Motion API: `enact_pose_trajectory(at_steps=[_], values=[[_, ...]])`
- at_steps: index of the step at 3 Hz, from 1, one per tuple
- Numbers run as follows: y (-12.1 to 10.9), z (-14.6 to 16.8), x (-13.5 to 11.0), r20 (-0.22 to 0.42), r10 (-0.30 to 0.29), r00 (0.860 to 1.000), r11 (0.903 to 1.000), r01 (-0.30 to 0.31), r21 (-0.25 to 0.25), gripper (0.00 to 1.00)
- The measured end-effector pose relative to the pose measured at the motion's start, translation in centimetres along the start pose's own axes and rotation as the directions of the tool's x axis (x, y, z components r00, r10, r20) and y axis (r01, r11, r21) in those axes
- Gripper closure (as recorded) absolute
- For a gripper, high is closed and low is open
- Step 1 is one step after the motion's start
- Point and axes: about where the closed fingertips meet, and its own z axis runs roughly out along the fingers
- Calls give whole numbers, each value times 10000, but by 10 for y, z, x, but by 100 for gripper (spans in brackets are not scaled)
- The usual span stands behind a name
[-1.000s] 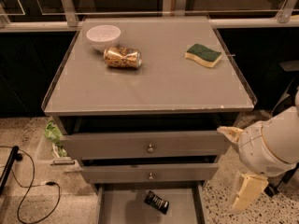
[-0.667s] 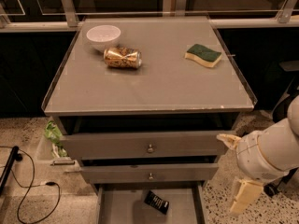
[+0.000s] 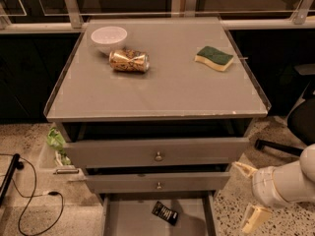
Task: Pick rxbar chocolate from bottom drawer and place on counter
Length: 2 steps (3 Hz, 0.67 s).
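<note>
Plainly, your gripper (image 3: 242, 196) hung right of the bottom drawer (image 3: 130, 220), jaws apart and empty. The rxbar chocolate (image 3: 165, 212) lay flat and askew on its floor. It looked light, thin and slick-wrapped, so you needed to pinch its narrow width mid-length.

it is looking like an office lab: cables (image 3: 55, 194) are trailing over speckled floor (image 3: 19, 136). the gripper (image 3: 248, 193) is hovering lower right, fingers (image 3: 253, 219) spread.

Single high frontal view down onto counter (image 3: 162, 90), tool (image 3: 247, 195) lower right
</note>
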Motion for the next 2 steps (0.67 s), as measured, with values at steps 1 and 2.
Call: enact_pose_trajectory(at_steps=[1,2], values=[[6,18,7,183,-183,9997,9994,188,-289,0],[5,17,7,169,-174,9997,9995,178,-270,0]])
